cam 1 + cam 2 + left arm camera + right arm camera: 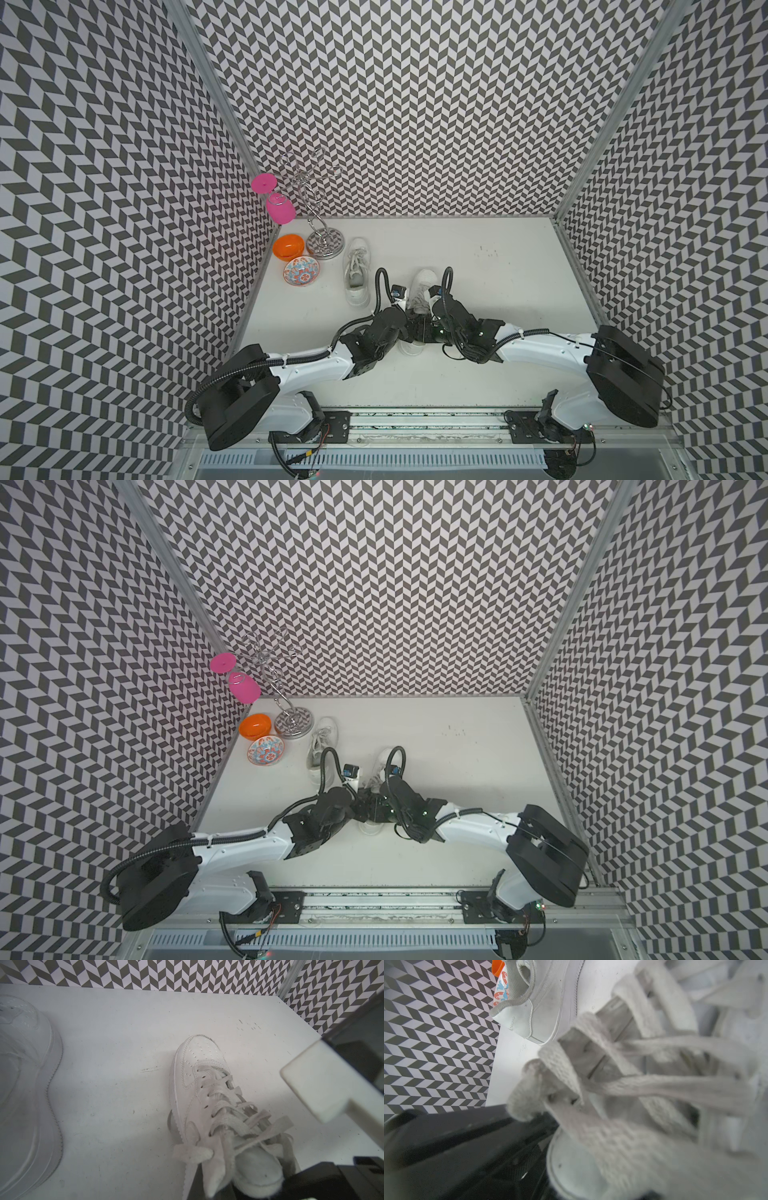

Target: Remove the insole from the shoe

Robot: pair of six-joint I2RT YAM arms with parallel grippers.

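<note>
The white shoe (424, 279) (384, 757) lies on the table (498, 270) directly under both grippers. Its toe points away from them toward the back wall, and its heel shows just on their near side. The insole cannot be made out with certainty. In the left wrist view a pale rounded piece sits at the mouth of the shoe (199, 1076) behind the loose laces, but whether it is tongue or insole is unclear.

The left gripper (409, 330) (361, 806) reaches in over the shoe's opening with its jaws together. Whether anything is pinched between them is hidden. The right gripper (430, 332) (380, 808) meets it from the opposite side, almost touching it. Its wrist view is filled with blurred laces (654, 1084), and its jaws stand part open.

On the left gripper's outer side and farther back stands a second shoe (356, 274) (25, 1084), well apart from the first. Beyond it, farther from the left gripper, a patterned bowl (302, 271) sits just beside an orange bowl (287, 246). A chrome rack (326, 245) stands in the corner, with a pink glass (279, 208) hanging upside down from it.
</note>
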